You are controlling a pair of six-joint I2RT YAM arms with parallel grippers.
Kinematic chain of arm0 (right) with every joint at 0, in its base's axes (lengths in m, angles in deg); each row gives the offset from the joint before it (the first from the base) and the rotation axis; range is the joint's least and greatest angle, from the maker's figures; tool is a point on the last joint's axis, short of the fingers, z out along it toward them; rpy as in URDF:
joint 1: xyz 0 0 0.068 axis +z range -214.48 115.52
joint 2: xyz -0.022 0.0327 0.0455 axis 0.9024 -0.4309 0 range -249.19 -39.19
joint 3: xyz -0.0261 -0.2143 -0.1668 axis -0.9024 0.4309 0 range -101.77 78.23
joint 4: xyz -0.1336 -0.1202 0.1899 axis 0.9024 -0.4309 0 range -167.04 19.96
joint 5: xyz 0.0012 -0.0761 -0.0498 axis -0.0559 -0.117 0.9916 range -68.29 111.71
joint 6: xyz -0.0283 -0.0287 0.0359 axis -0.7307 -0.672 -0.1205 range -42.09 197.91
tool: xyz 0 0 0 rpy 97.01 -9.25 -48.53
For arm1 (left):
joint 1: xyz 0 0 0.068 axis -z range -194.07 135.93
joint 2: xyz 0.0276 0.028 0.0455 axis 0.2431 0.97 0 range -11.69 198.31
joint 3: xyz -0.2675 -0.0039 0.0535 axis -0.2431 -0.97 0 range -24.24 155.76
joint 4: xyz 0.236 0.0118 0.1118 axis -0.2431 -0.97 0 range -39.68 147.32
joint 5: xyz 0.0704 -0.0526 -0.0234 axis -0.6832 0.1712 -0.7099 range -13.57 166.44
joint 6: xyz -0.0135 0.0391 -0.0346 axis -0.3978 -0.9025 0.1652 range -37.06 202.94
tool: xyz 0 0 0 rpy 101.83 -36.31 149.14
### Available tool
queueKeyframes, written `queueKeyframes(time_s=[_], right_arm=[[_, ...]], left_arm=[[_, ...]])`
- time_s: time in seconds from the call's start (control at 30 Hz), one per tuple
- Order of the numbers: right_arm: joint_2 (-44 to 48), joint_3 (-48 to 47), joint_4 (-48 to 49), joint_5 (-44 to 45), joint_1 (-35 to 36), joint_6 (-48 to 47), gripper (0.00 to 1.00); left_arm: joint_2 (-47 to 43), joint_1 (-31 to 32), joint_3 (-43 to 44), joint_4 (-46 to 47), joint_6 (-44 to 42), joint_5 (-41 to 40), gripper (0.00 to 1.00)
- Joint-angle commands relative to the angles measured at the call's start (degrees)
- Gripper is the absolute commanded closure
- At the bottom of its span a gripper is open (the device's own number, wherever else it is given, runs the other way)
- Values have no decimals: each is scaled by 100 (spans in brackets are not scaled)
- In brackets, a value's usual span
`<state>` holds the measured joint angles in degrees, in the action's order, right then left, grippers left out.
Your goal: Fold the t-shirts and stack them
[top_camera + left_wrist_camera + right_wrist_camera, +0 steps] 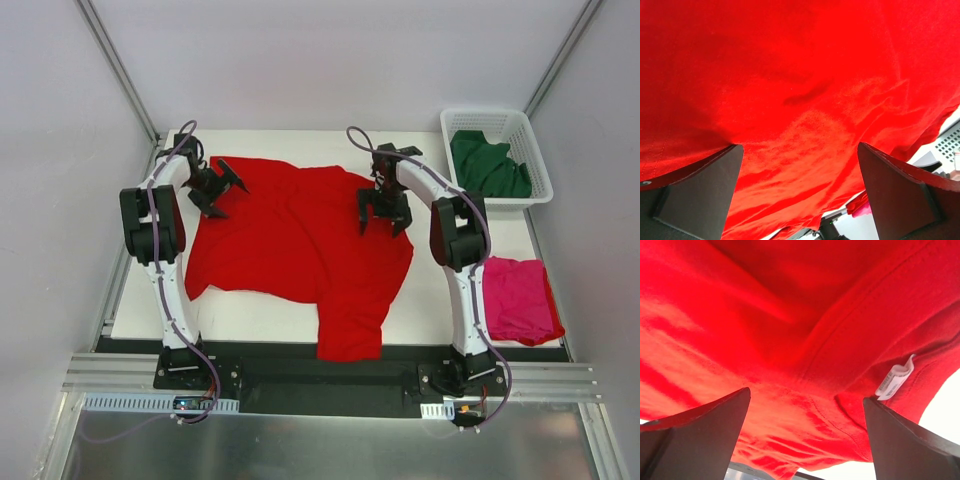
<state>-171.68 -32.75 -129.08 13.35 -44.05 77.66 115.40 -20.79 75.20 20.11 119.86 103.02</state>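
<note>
White counter [260, 315] is carrying the red t-shirt [300, 240] spread across its middle; the lattice basket [483, 113] (far right corner) is holding the green t-shirt [485, 160]. Left tool [228, 197] and right tool [381, 228] are gaping wide over red cloth.

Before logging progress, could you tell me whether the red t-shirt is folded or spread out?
Spread out: the red t-shirt lies open and rumpled across the table, unfolded.
</note>
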Motion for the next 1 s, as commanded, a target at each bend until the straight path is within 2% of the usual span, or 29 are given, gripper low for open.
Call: queueKeyframes(time_s=[0.0, 0.37, 0.4, 0.5, 0.97], right_arm=[[-216, -442, -458, 475, -100, -19, 0], [-1033, -1996, -801, 511, -372, -89, 0], [-1068, -2085, -793, 493, -425, -80, 4], [-1253, -2374, -758, 379, -530, -54, 4], [-1473, -2903, -239, -25, -856, 8, 4]], left_arm=[[377, 30, 374, -120, 69, 21, 1], [528, 92, 542, -120, 183, 215, 1], [545, 92, 568, -120, 183, 233, 1], [615, 83, 638, -120, 192, 285, 1], [1037, 92, 1227, -120, 341, 496, 1]])
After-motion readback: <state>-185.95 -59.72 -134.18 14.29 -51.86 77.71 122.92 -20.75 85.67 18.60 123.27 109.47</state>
